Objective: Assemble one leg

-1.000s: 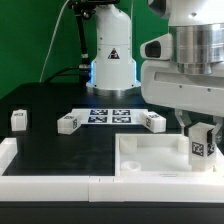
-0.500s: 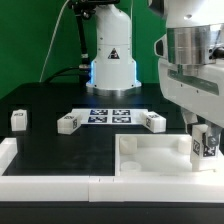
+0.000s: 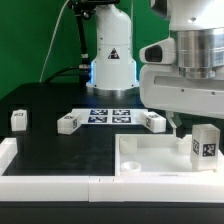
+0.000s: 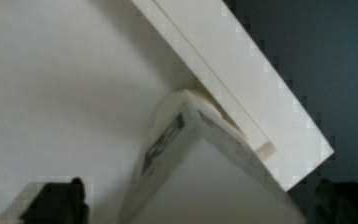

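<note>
Gripper (image 3: 180,122) fingertips behind leg (image 3: 205,143)

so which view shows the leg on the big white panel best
The exterior view: the leg stands upright on the white panel, its tag facing the camera. The wrist view shows it only close up, from above.
</note>
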You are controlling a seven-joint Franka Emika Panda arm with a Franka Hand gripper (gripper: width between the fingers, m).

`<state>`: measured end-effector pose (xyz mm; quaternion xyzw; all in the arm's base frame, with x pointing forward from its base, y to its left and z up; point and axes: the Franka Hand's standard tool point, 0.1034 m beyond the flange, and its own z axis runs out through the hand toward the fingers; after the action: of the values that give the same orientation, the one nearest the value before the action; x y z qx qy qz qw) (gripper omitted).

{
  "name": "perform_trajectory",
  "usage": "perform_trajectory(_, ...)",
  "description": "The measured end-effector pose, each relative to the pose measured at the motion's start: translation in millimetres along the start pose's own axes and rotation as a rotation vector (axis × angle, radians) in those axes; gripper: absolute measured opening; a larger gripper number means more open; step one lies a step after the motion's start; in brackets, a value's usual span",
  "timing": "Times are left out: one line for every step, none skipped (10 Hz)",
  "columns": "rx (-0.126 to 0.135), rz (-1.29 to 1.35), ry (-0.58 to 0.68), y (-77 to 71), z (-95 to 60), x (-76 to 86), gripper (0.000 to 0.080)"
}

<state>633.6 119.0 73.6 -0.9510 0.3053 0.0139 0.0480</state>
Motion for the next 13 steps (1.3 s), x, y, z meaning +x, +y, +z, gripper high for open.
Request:
perform_trajectory(-0.015,-0.159,0.01,-0.7,-0.3,-0.3,0.0649)
perform_trajectory(-0.036,-0.329,0.022,-1.2,-0.3,-0.8,0.0649)
perform_trajectory(-0.054,-0.49,0.027,-1.1,-0.2,-0.7,0.0649)
perform_trajectory(-0.058,-0.582,0.026,-0.7,-0.3,-0.4,0.0649)
perform_trajectory(-0.07,-0.784,0.024,1.3,-0.5,1.7,0.0649)
perform_trajectory(-0.07,-0.846,0.022,1.5,-0.5,1.9,0.0649)
perform_trajectory(-0.069,-0.815,0.022,1.2,-0.4,1.5,0.0622)
perform_trajectory(-0.069,-0.815,0.022,1.4,-0.5,1.7,0.0622)
perform_trajectory(-0.068,-0.803,0.023,1.3,-0.5,1.6,0.0446)
perform_trajectory(-0.068,-0.779,0.024,1.1,-0.5,1.5,0.0288)
perform_trajectory(-0.068,-0.779,0.024,1.4,-0.4,1.7,0.0288)
perform_trajectory(-0.066,-0.754,0.024,1.0,-0.4,1.3,0.029)
perform_trajectory(-0.055,-0.597,0.023,-0.1,0.1,-0.4,0.029)
